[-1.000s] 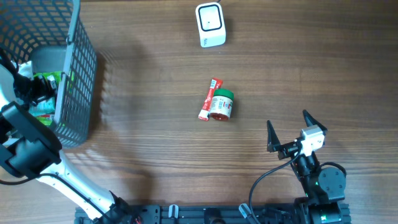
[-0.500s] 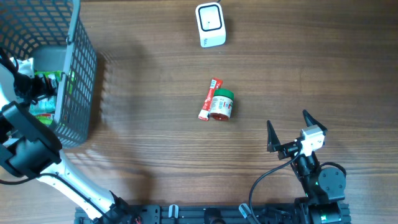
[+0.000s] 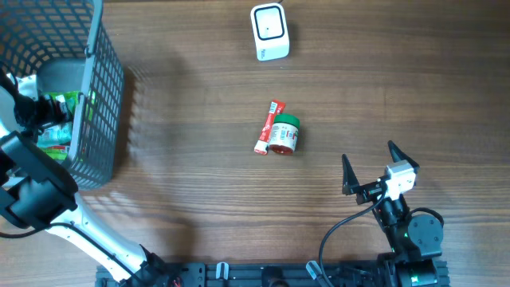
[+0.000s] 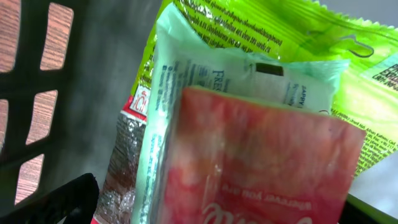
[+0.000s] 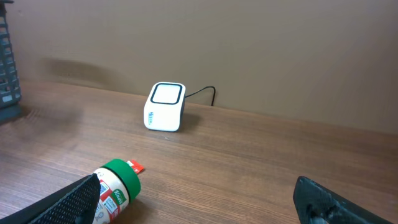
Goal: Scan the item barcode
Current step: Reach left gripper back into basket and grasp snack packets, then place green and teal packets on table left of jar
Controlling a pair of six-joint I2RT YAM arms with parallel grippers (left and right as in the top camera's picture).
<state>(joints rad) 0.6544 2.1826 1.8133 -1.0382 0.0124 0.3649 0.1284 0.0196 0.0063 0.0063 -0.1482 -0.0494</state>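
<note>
Wooden table (image 3: pixel 199 199) holds a green-lidded, red-labelled jar (image 3: pixel 282 134).

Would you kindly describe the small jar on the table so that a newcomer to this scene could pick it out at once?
On the wooden table, look near the middle, on the robot's side of the white scanner at the far edge. A small jar lies on its side there beside a flat red sachet; the jar is the round one with the green lid.

Wooden table (image 3: pixel 199 199); white scanner (image 3: pixel 269 32) at far edge; green-lidded jar (image 3: pixel 284 135) touching red sachet (image 3: pixel 268 127) mid-table; grey basket (image 3: pixel 103 96) left
</note>
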